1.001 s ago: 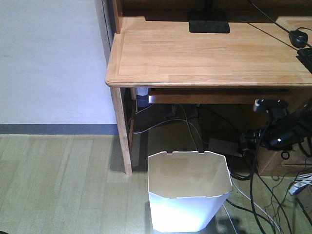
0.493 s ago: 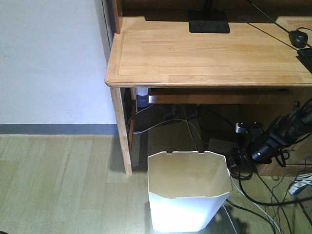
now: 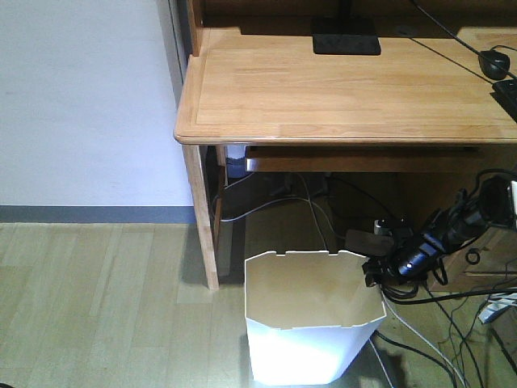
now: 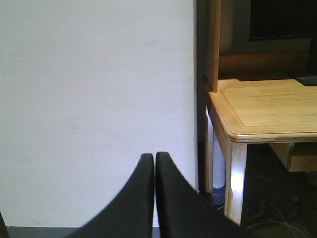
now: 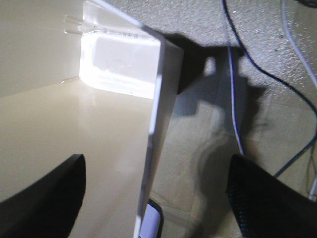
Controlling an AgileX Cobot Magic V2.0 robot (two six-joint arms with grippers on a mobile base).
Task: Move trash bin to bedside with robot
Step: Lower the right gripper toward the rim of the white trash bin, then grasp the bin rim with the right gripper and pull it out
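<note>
The white trash bin (image 3: 311, 319) stands on the wooden floor in front of the desk, its cream inside showing. My right gripper (image 3: 373, 273) on the black arm is at the bin's right rim, low and reaching from the right. In the right wrist view the right gripper (image 5: 156, 188) is open, with the bin's thin white wall (image 5: 153, 134) between the jaws, one finger over the cream inside and one outside over the floor. My left gripper (image 4: 155, 158) is shut and empty, facing a white wall. The bedside is out of view.
A light wooden desk (image 3: 347, 89) stands over the bin, its leg (image 3: 202, 218) to the bin's left. Loose cables (image 3: 436, 323) lie on the floor at the right, also in the right wrist view (image 5: 233, 99). A drawer unit (image 3: 477, 267) stands at the right.
My right arm has come down and to the left, from under the desk edge to the bin's right rim. The bin has not moved.
</note>
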